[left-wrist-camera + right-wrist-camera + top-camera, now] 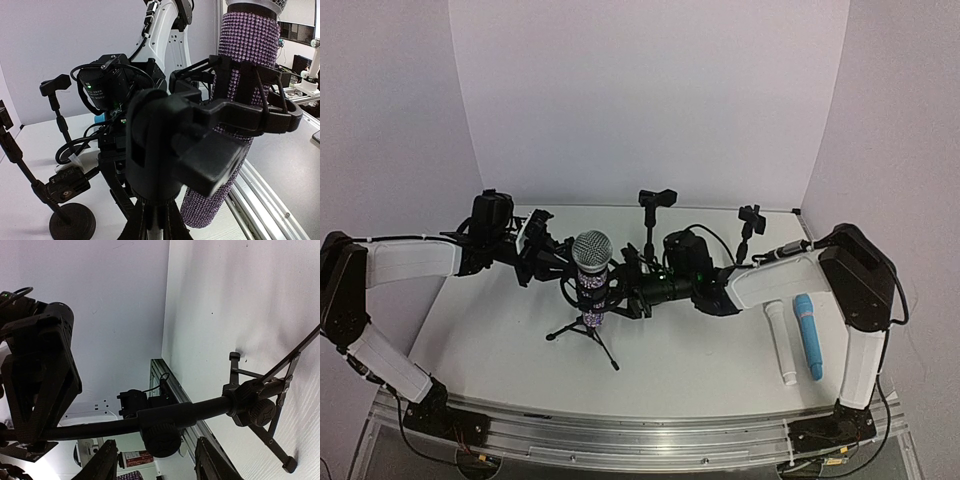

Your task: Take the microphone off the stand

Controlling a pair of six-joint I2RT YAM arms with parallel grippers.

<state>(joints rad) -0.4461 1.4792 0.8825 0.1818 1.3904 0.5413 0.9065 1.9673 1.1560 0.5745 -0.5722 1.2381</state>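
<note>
Inspecting the work: the microphone sits upright in the clip of its stand, mid-table, its purple studded body held firmly.

The left gripper is closed behind the clip; what it pinches, if anything, cannot be told. The right gripper has its jaws apart, straddling the stand's shaft without visible contact.

Recommendation: close the right jaws squarely on the shaft before any pull, so the tripod legs stay planted. Then draw the microphone out along its own axis (a sideways tug would likely tip the stand).

Markings: no brand or lettering is legible on the microphone. A small red-and-white label shows in the right wrist view, too small to read.
</note>
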